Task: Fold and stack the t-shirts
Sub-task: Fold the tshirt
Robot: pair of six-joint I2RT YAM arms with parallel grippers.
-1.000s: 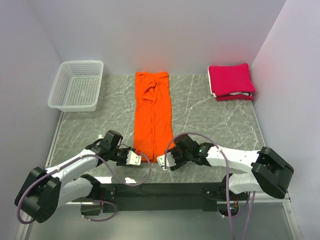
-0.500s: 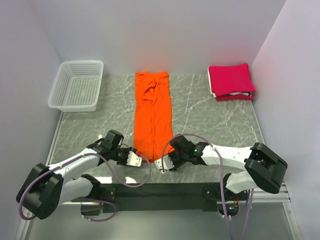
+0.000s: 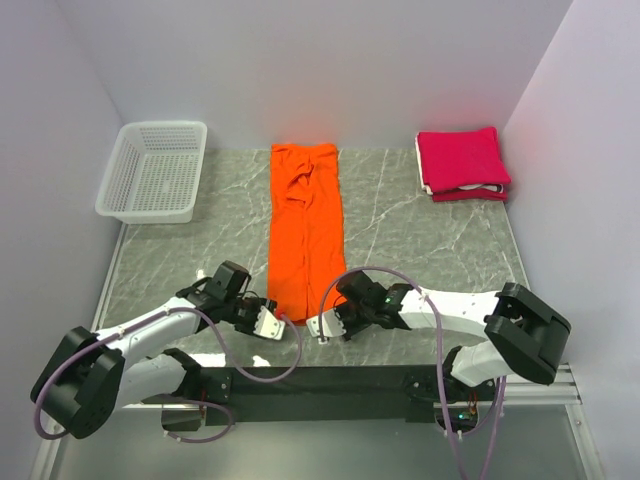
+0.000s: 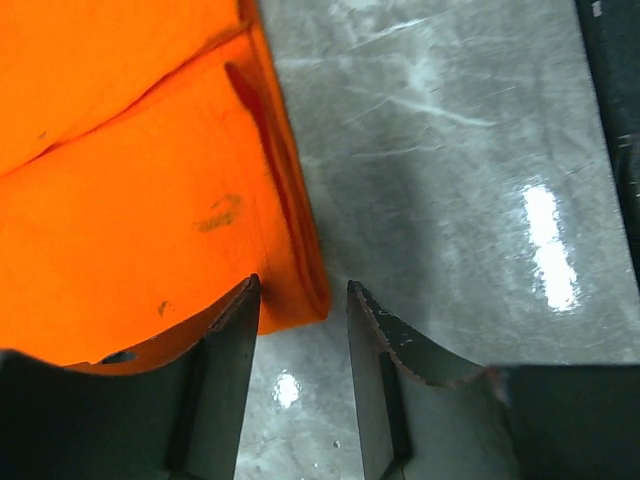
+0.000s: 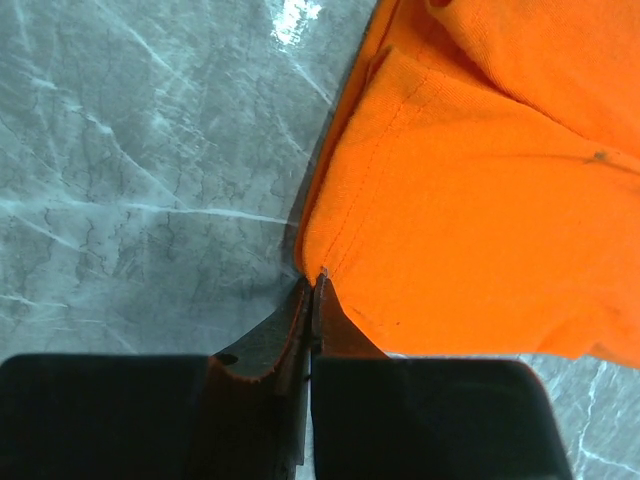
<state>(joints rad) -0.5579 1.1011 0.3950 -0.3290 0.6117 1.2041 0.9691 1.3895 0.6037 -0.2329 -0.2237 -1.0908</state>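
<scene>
We note the left tool (image 3: 268,322) open, its fingers (image 4: 225,380) on either side of the orange t-shirt (image 3: 305,230)'s near corner, cloth between them, not pinched. The shirt lies flat on the table (image 3: 420,240), stretching away ahead of both tools. We see the right tool (image 3: 322,326) closed, tips meeting at the shirt's other near corner; whether cloth is caught we cannot tell. The folded crimson t-shirts (image 3: 462,162) are stacked far ahead, to its right.

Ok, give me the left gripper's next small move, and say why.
Probably close the left gripper: its jaws stand open around one near corner of the orange t-shirt, while the right gripper looks shut on the other corner.
</scene>
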